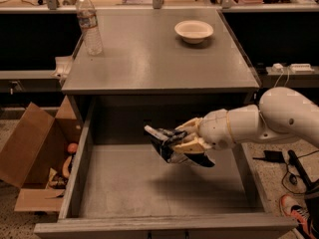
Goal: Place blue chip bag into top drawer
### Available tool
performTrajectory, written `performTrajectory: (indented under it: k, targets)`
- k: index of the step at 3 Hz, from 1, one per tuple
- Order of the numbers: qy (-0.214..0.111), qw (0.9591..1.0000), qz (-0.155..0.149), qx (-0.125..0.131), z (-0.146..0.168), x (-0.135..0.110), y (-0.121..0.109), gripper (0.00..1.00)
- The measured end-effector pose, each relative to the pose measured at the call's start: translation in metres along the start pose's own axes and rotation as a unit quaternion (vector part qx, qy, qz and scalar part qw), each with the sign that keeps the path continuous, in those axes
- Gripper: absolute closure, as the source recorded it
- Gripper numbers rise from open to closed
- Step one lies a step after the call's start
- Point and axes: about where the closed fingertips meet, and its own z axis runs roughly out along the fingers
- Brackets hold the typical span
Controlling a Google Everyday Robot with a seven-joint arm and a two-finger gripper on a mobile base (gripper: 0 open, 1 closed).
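Note:
The blue chip bag is a small crumpled dark foil bag with pale print, held in my gripper. The gripper reaches in from the right on a white arm and is shut on the bag. Bag and gripper hang inside the open top drawer, a wide grey box pulled out below the cabinet top, a little above its flat bottom and right of centre. A shadow lies on the drawer floor beneath them.
On the grey cabinet top stand a clear water bottle at the back left and a white bowl at the back right. A brown cardboard box with items sits on the floor left of the drawer. Cables lie at right.

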Motion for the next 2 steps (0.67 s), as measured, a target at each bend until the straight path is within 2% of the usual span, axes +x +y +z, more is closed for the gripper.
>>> performTrajectory:
  k: [1,2]
  targets:
    - [-0.006,0.9997,0.024,0.002,0.0037,0.0285,-0.0011,0.75]
    - [-0.007,0.9997,0.025,0.001,0.0043,0.0288,-0.0010,0.52]
